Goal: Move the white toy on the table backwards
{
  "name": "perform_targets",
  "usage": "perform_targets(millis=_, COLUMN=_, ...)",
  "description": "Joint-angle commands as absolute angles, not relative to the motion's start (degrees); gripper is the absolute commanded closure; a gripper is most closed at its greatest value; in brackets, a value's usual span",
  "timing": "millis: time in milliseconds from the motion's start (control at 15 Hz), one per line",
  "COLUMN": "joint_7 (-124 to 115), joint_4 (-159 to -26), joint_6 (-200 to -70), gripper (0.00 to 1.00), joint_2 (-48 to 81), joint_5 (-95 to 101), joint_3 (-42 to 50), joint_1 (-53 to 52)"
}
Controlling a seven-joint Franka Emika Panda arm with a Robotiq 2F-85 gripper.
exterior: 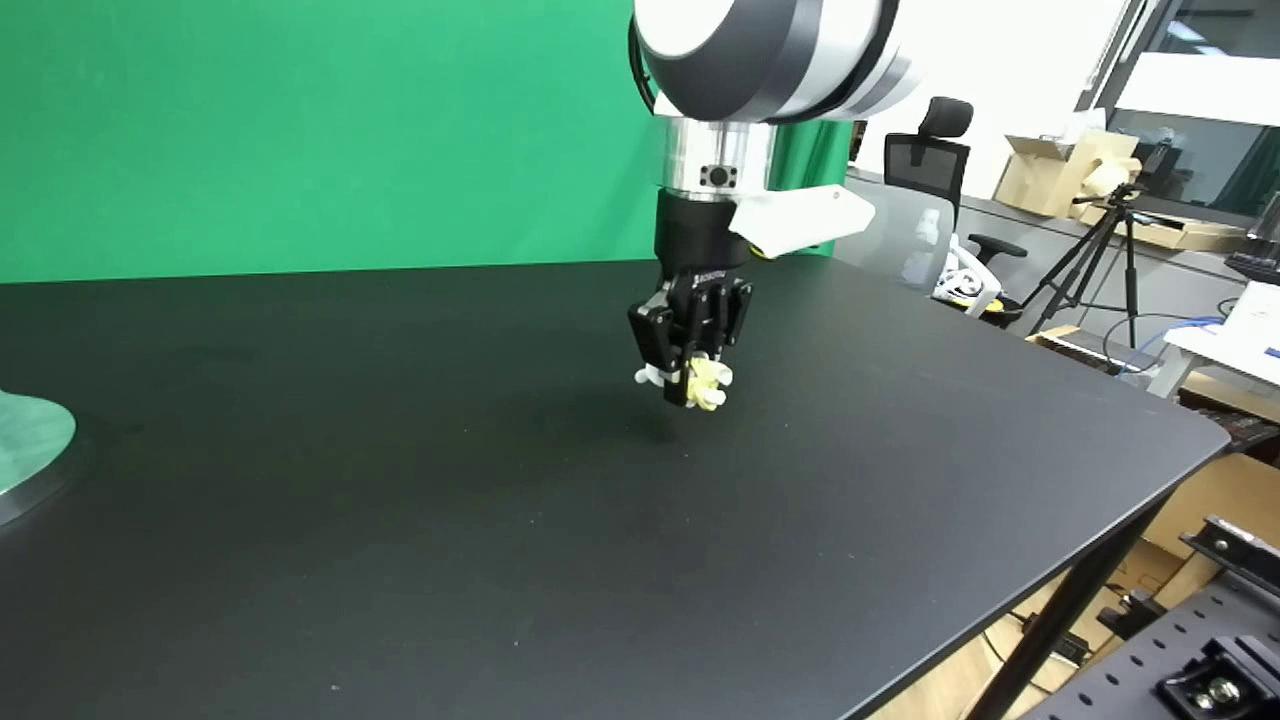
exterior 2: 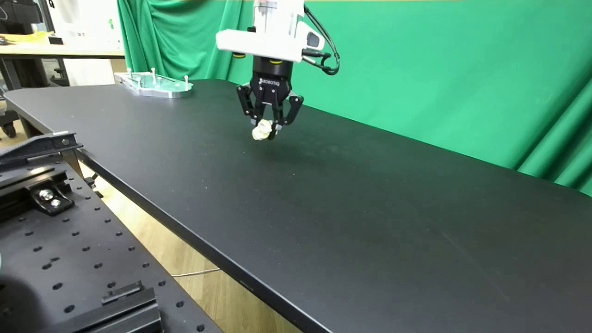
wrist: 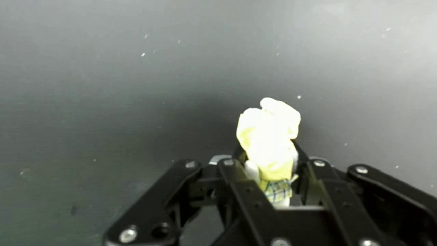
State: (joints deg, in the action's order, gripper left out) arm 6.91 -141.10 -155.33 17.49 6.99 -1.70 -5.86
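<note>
Plainly, the black pincer (exterior 2: 264, 127) was closed on the white toy (wrist: 271, 141) — a lumpy, yellowish-white end jutted out of its grip, and a checked patch (wrist: 278, 190) showed in the wrist view. Pincer and toy hung just above the black table (exterior 2: 370, 222), a soft shadow (exterior 2: 296, 155) on its top. In an exterior view, a clear plate (exterior 2: 159, 94) with short upright posts sat near the table's far edge. Beyond the table, in an exterior view, an open cardboard box (exterior: 1040, 185) stood near a black tripod (exterior: 1118, 212) — its contents too small to make out.
</note>
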Motion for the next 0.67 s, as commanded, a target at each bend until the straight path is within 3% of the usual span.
perform_targets(millis=0, joint_7=-0.89, joint_4=-146.72, joint_6=-154.78, gripper=0.93, joint_2=12.71, joint_5=8.81, joint_3=-0.98, joint_1=-8.16)
perform_targets(millis=333, joint_7=-6.25, joint_4=-148.84, joint_6=-157.61, gripper=0.93, joint_2=12.64, joint_5=8.36, joint_3=-0.54, joint_1=-8.62)
perform_targets(millis=400, joint_7=-7.0, joint_4=-148.74, joint_6=-157.3, gripper=0.46, joint_2=12.86, joint_5=8.33, joint_3=-0.38, joint_1=-8.69)
perform_targets(millis=467, joint_7=-7.57, joint_4=-148.71, joint_6=-157.16, gripper=0.45, joint_2=12.96, joint_5=8.32, joint_3=-0.25, joint_1=-8.7)
perform_targets(millis=600, joint_7=-8.49, joint_4=-148.62, joint_6=-156.97, gripper=0.33, joint_2=12.95, joint_5=8.3, joint_3=0.01, joint_1=-8.7)
